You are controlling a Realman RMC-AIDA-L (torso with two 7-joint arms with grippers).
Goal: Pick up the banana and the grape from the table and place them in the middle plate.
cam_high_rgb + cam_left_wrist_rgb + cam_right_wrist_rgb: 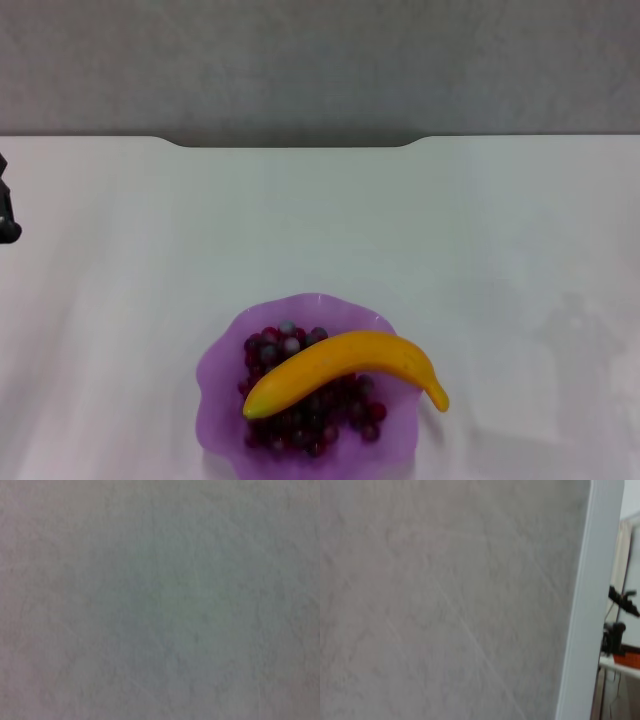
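In the head view the purple scalloped middle plate [218,372] sits at the near centre of the white table [320,230]. The dark red-purple grape [275,347] bunch lies inside the plate. The yellow banana [345,366] rests across the grape, with its dark tip reaching just over the plate's right rim. Only a dark sliver of my left gripper [6,215] shows at the far left edge, well away from the plate. My right gripper is out of view. Both wrist views show none of the task's things.
The table's far edge has a shallow notch [295,143], with grey floor beyond it. The left wrist view shows only a plain grey surface. The right wrist view shows a grey surface and a white edge [585,610].
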